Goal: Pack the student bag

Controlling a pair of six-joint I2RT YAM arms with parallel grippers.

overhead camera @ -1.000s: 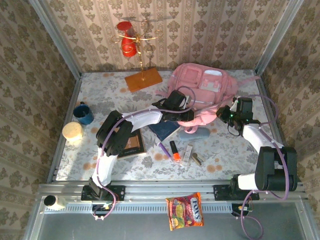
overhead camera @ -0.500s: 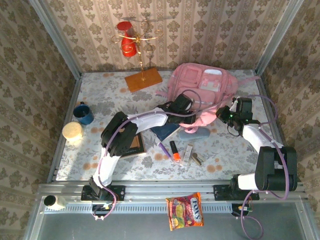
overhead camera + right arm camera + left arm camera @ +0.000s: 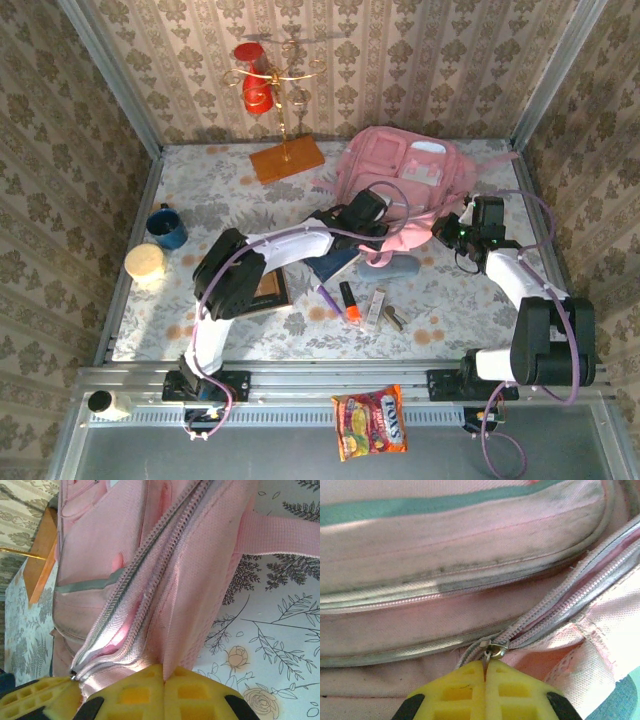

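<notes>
From above, the student bag (image 3: pixel 400 172) lies flat at the far right of the flower-printed surface (image 3: pixel 200 190), a soft, puffy pink fabric shape with a white patch near its top edge. The left tool (image 3: pixel 372 222) reaches across to the bag's near edge and the right tool (image 3: pixel 447 232) meets the bag's near right corner; from here I cannot make out their tips against the fabric. A dark blue notebook (image 3: pixel 330 262) and a grey-blue pouch (image 3: pixel 396 266) lie just below the bag, the notebook partly hidden under the left arm. A glossy blue mug (image 3: pixel 166 226) stands well apart on the left. In the left wrist view, the left tool (image 3: pixel 485 667) has its waffle-ribbed yellow pads pressed together, pinching the small metal zip pull (image 3: pixel 494 649) where the silvery zipper teeth fork; above run grey piping and a teal stripe, and the bag's woven cloth looks scuffed. In the right wrist view, the right tool (image 3: pixel 162 672) is closed tight on a fold of the bag's coarse pink weave beside the parted zipper, with a flat strap (image 3: pixel 285 532) running off the right edge.
</notes>
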